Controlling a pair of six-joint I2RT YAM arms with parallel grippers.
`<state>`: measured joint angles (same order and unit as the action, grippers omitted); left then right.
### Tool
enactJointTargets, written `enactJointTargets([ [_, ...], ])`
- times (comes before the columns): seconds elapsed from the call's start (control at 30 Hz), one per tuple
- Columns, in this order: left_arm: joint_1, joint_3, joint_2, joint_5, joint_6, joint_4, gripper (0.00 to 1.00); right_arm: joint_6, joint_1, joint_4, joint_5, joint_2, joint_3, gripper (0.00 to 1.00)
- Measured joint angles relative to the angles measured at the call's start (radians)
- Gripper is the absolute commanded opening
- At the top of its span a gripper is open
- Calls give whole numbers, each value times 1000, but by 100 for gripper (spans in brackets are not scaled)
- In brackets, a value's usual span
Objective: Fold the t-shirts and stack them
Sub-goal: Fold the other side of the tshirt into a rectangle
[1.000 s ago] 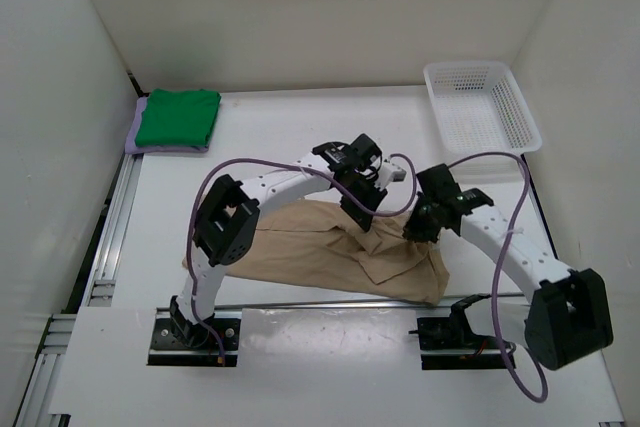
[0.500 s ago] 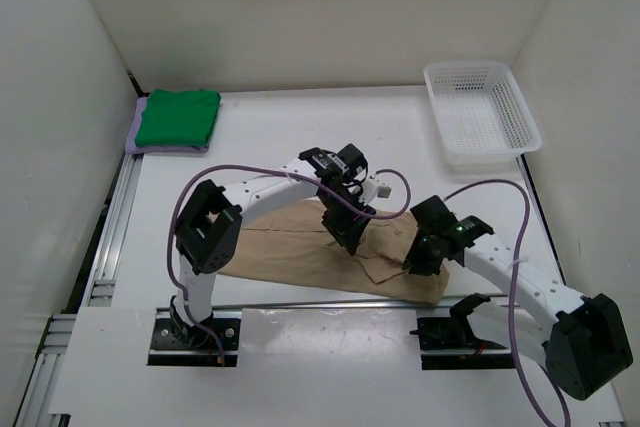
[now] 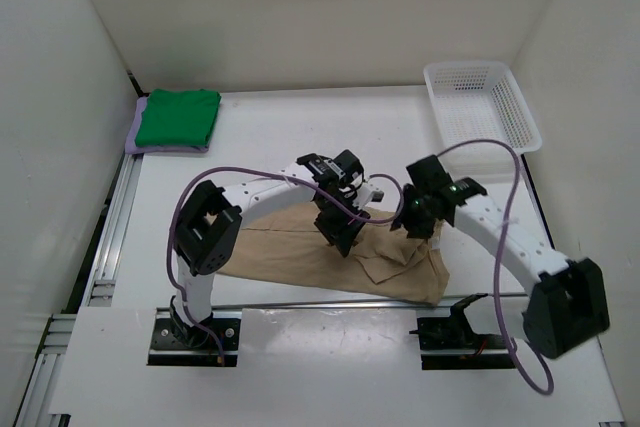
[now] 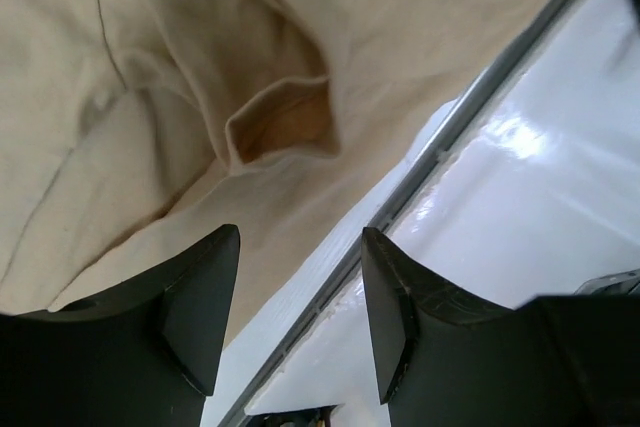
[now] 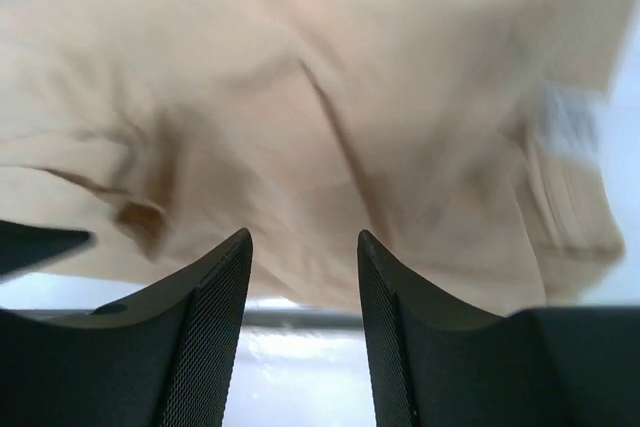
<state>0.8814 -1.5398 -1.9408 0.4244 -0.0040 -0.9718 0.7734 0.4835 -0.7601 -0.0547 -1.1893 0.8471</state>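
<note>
Hovering over the beige t-shirt (image 3: 285, 259), the left gripper (image 3: 338, 237) at its middle and the right gripper (image 3: 417, 227) toward 3 o'clock stand part-open, holding nothing. The shirt's long axis runs 9-to-3 across the near counter (image 3: 300, 137). The folded green t-shirt (image 3: 178, 117) sits at 10 o'clock.

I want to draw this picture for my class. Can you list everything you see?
beige t-shirt: one, tan, spread and rumpled near the table's front edge
green t-shirt: one, bright green, folded, far left corner, on top of the lavender one
lavender t-shirt: one, purple, under the green one, only its edges showing
basket: one, white mesh, far right corner
table: one, white
cables: two, purple, looping along the arms
left gripper: one, black, open above the beige t-shirt
right gripper: one, black, open above the beige t-shirt
</note>
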Motion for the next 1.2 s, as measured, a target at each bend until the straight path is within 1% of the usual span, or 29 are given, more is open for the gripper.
enactJointTargets([
  [0.1, 0, 45, 5, -18, 0, 20, 64, -68, -8, 47, 16, -154, 107, 51],
  [0.13, 0, 48, 5, -20, 0, 27, 64, -86, -11, 67, 28, -200, 126, 50],
  [0.27, 0, 50, 9, -20, 0, 71, 64, -137, -28, 104, 60, -323, 139, 50],
  [0.5, 0, 50, 9, -25, 0, 119, 64, -161, -34, 143, 105, -369, 137, 50],
  [0.6, 0, 48, 9, -28, 0, 127, 64, -162, -34, 161, 122, -393, 137, 47],
  [0.7, 0, 47, 5, -28, -1, 135, 58, -161, -34, 166, 132, -414, 137, 47],
  [0.77, 0, 46, -2, -27, -2, 137, 50, -161, -34, 167, 136, -422, 137, 47],
  [0.8, 0, 46, -5, -26, -3, 137, 45, -161, -34, 168, 137, -426, 137, 47],
  [0.9, 0, 45, -16, -18, -1, 138, 39, -163, -34, 171, 138, -437, 137, 37],
  [0.93, 0, 43, -19, -17, -1, 139, 34, -162, -34, 172, 139, -439, 137, 33],
  [0.97, 0, 42, -23, -16, -2, 139, 28, -163, -34, 173, 140, -439, 137, 26],
  [1.0, 0, 41, -26, -15, -3, 139, 23, -162, -34, 173, 140, -439, 137, 11],
  [1.03, 0, 40, -29, -13, -4, 140, 19, -167, -34, 173, 140, -440, 137, 6],
  [1.07, 0, 39, -31, -10, -2, 140, 10, -164, -34, 173, 141, -441, 137, 2],
  [1.1, 0, 39, -33, -7, -3, 139, 10, -163, -34, 172, 141, -443, 137, 0],
  [1.2, 0, 39, -34, 1, -1, 135, 10, -160, -36, 173, 141, -443, 134, 0],
])
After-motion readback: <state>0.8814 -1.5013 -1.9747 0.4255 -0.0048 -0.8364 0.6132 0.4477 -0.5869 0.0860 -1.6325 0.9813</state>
